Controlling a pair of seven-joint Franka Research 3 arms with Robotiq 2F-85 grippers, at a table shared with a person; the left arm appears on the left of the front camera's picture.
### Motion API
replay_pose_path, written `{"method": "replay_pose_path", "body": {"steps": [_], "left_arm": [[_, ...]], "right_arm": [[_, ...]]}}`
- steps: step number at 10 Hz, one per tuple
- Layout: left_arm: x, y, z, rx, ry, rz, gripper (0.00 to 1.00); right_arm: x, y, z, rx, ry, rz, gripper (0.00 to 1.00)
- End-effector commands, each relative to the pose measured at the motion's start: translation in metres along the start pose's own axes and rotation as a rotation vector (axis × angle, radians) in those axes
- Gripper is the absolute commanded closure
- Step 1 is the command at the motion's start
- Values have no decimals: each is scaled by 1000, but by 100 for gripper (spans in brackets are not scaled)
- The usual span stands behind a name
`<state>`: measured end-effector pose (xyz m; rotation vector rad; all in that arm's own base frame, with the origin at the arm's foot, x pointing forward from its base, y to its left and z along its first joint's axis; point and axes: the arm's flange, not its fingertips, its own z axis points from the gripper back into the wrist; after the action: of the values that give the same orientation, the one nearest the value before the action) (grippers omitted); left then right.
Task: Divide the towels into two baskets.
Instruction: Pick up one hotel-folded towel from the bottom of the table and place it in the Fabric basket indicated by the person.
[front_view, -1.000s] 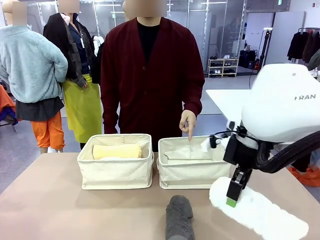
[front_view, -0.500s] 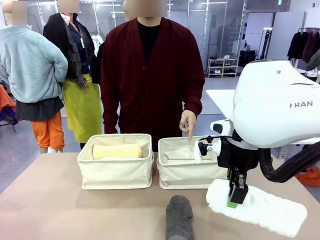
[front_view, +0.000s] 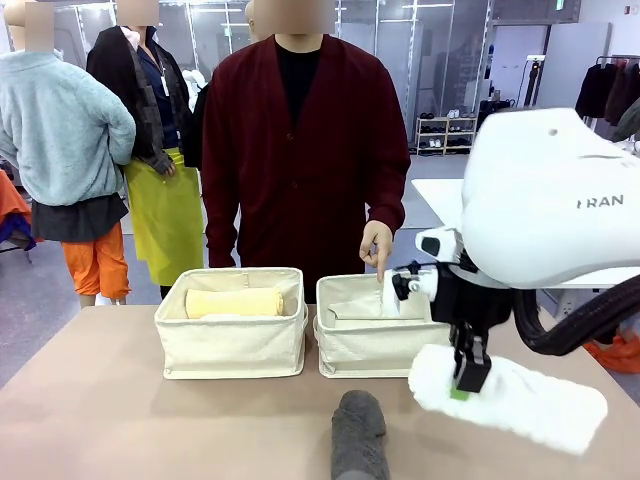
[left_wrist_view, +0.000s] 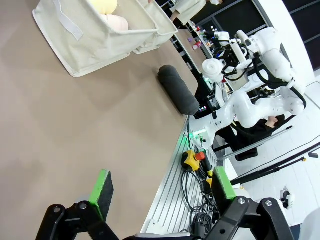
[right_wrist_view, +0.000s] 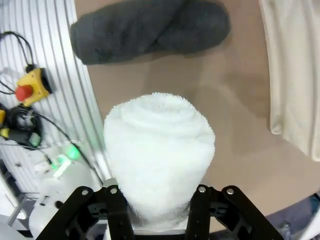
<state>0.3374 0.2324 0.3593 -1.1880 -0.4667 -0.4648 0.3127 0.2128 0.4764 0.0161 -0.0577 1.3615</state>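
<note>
Towel in transit. Right claw (front_view: 463, 387) is clamped on one end of the white towel (front_view: 525, 402). Over the past second the roll has risen and edged in from the table's right edge; its gripped end now hangs just in front of the right basket (front_view: 368, 352), at that basket's near right corner. From the wrist, the claw's fingers pinch the roll end-on, with bare table beneath.

Person's hand (front_view: 376, 246) points a finger down at the right basket's far rim — likely the intended drop. Inside I can make out only folded cream fabric; I cannot tell whether it is a towel or lining.

Left basket (front_view: 232, 348) holds the yellow towel (front_view: 236, 302), with a paler roll (left_wrist_view: 116, 22) beside it.

Grey towel (front_view: 359, 432) lies untouched at the middle of the table's near edge.

Left claw (left_wrist_view: 162, 189) — fingers wide apart, holding nothing, above the table's left side.

Judgement: one basket looks served; white roll needs lifting over the rim, grey next.
</note>
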Motion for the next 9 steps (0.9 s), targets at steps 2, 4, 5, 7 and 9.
{"method": "replay_pose_path", "body": {"steps": [2, 4, 5, 7, 9], "left_arm": [[-2, -4, 3, 6, 12, -6, 0], [-2, -4, 3, 6, 12, -6, 0], [-2, -4, 3, 6, 12, -6, 0], [-2, -4, 3, 6, 12, -6, 0], [-2, -4, 3, 6, 12, -6, 0]], "right_arm": [[61, -28, 27, -141, 125, 198, 62], [100, -64, 29, -202, 186, 277, 62], [116, -87, 24, -249, 196, 317, 62], [137, -136, 10, -306, 174, 341, 62], [151, -170, -7, -317, 179, 359, 62]]}}
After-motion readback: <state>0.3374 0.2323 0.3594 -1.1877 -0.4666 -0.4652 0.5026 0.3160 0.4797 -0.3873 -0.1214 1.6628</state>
